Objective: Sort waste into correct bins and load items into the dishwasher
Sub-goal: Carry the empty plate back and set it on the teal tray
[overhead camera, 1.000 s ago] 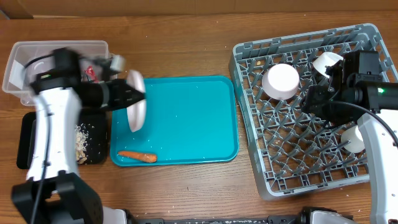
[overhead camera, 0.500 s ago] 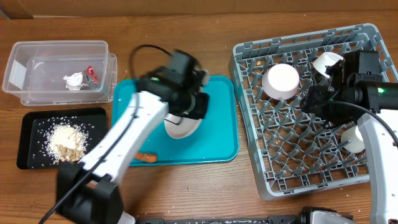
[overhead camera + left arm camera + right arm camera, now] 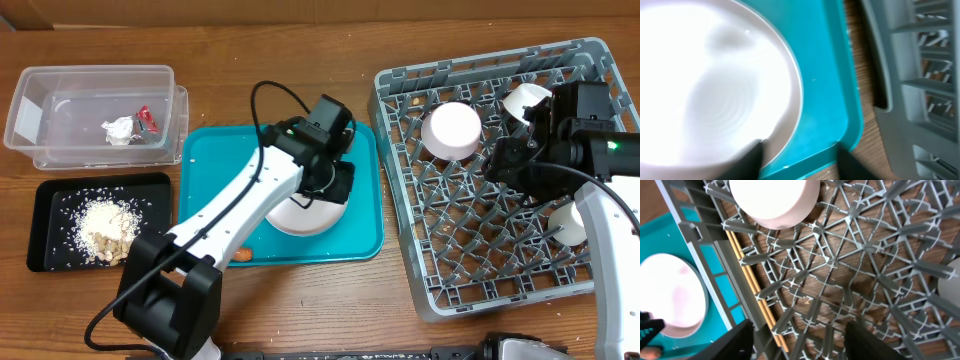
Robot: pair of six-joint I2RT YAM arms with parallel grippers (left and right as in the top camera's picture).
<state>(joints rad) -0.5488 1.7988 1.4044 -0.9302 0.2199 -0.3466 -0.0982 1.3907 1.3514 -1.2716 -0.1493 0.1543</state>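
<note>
Okay, so the left claw [image 3: 800,161] is spread over the round white plate [image 3: 715,85]. One finger sits right at the plate's rim, and bare teal shows between the two fingers. The plate lies flat on the big teal plastic serving tray [image 3: 215,165], in its right half. A strip of teal is left between the plate's rim and the tray's raised lip, and the tray's left half has an orange carrot piece at its bottom, with the left arm reaching across.

A narrow band of wooden bench [image 3: 300,70] separates that lip from the left wall of the square grey plastic dish rack [image 3: 392,160].

The right claw [image 3: 800,342] hangs spread over the rack's lattice with nothing pinched. A small white round bowl [image 3: 772,200] sits on the pegs ahead of it. The thin wooden chopsticks [image 3: 747,275] lie along the inside of the rack's wall.

Far left, the clear rectangular plastic tub [image 3: 30,100] holds the red-and-white wrapper [image 3: 148,115]. The shallow black plastic tray [image 3: 50,255] holds the beige food scraps [image 3: 105,230].
</note>
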